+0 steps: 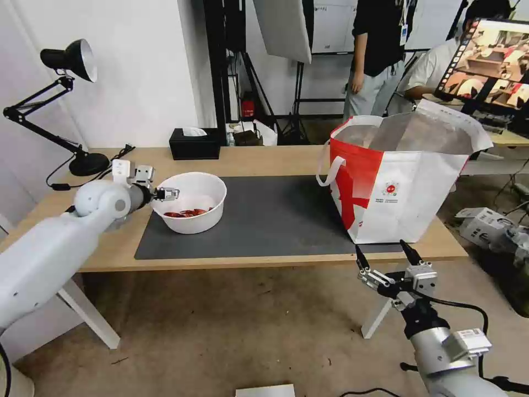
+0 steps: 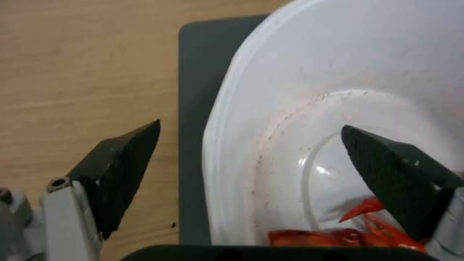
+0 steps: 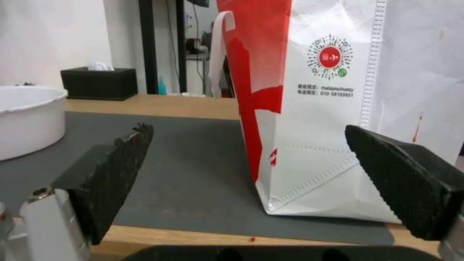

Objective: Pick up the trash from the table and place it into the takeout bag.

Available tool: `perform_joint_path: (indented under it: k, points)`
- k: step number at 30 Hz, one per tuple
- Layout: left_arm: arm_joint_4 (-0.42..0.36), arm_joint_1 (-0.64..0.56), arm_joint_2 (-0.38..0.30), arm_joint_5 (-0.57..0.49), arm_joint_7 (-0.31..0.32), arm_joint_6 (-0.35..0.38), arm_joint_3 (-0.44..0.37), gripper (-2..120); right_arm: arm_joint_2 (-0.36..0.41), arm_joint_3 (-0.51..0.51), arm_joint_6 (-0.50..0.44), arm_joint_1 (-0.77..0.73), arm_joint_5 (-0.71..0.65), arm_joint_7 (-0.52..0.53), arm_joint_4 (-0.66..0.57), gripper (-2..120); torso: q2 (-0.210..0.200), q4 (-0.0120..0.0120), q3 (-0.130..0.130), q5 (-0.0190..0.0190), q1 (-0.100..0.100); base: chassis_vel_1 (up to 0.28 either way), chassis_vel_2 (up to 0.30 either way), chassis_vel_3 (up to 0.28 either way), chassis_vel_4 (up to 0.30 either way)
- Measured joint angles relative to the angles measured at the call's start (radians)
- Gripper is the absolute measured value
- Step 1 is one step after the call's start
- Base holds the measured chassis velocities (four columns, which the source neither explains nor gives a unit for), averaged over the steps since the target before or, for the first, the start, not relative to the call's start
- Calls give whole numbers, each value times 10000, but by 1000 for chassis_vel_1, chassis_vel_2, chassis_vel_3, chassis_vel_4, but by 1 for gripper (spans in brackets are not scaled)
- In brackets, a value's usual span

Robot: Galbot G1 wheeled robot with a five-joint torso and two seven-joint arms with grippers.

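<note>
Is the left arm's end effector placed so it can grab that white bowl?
Probably yes. The left end effector is open and straddles the rim of the white bowl, one finger inside, the other over the table. Nothing blocks it.

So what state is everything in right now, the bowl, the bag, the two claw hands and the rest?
White bowl: upright on the mat, red scraps inside.
Takeout bag: standing, mouth open.
Left gripper: open, one finger outside the bowl's rim, the other inside.
Right gripper: open, holding nothing, above the table's front edge in front of the bag.
Tissue box: upright, tissue sticking out.
Desk lamp: upright at the table's far left.
</note>
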State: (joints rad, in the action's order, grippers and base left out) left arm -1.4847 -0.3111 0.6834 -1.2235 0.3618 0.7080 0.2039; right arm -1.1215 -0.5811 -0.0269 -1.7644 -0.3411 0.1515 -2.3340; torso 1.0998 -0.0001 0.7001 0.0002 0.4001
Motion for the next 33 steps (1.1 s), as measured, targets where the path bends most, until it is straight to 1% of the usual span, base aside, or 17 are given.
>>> perform_joint_path:
  k: [3, 4, 5, 8, 9, 11, 12, 13, 15, 16, 20, 22, 26, 28, 29, 32, 33]
  points:
    - [371, 296, 82, -6, 65, 279, 390, 97, -29, -15, -12, 10, -14, 26, 17, 100, 1, 1, 0, -1, 0, 0, 0, 0, 0]
    - [466, 334, 98, -49, 101, 329, 472, 91, -31, -24, -14, 29, -28, 31, 30, 100, 0, 2, -1, -2, 0, 0, 0, 0, 0]
    - [466, 334, 98, -49, 101, 329, 472, 91, -31, -24, -14, 29, -28, 31, 30, 100, 0, 2, -1, -2, 0, 0, 0, 0, 0]
    - [481, 361, 128, -170, 232, 330, 515, 77, -46, -18, -18, 82, -41, 39, 87, 100, 1, 1, -1, -1, -1, 0, 0, 0, 0]
    - [481, 361, 128, -170, 232, 330, 515, 77, -46, -18, -18, 82, -41, 39, 87, 100, 1, 1, -1, -1, -1, 0, 0, 0, 0]
    - [475, 373, 139, -216, 284, 329, 522, 71, -57, -1, -20, 95, -42, 40, 104, 100, 1, 1, -1, -1, -1, 0, 0, 0, 0]
    - [472, 391, 150, -235, 323, 329, 537, 62, -76, 17, -21, 100, -42, 41, 118, 100, 2, 1, -1, -2, -1, 0, 0, 0, 0]
    - [472, 391, 150, -235, 323, 329, 537, 62, -76, 17, -21, 100, -42, 41, 118, 100, 2, 1, -1, -2, -1, 0, 0, 0, 0]
    - [465, 402, 154, -241, 345, 326, 553, 55, -96, 20, -23, 103, -42, 44, 131, 100, 2, 1, -1, -1, -2, 0, 0, 0, 0]
    - [460, 410, 160, -245, 364, 323, 563, 48, -104, 20, -25, 104, -41, 47, 142, 100, 2, 1, -1, -1, -2, 0, 0, 0, 0]
    - [453, 418, 184, -268, 401, 319, 571, 39, -109, 17, -28, 104, -40, 59, 152, 100, 2, 2, -1, -2, -1, 0, 0, 0, 0]
    - [417, 418, 222, -331, 430, 307, 572, 27, -113, 10, -29, 105, -38, 87, 166, 100, 2, 2, -1, -1, -1, 0, 0, 0, 0]
    - [359, 415, 254, -489, 539, 300, 559, 19, -119, 13, -29, 107, -37, 128, 168, 100, 2, 1, -1, -2, -1, 0, 0, 0, 0]
    - [227, 412, 272, -1026, 858, 295, 451, 4, -123, 37, -27, 108, -37, 202, 168, 100, 1, 2, -1, -1, -1, 0, 0, 0, 0]
    - [140, 405, 271, -1260, 987, 292, 393, 0, -123, 41, -24, 107, -36, 211, 168, 100, 2, 2, -1, -2, -1, 0, 0, 0, 0]
    - [12, 384, 256, -1540, 1174, 289, 302, 0, -124, 42, -20, 109, -35, 223, 172, 100, 2, 1, -1, -2, -2, 0, 0, 0, 0]
    - [-260, 344, 225, -2106, 1598, 288, 108, 0, -121, 43, -8, 115, -33, 230, 185, 100, 1, 1, -1, -3, -1, 0, 0, 0, 0]
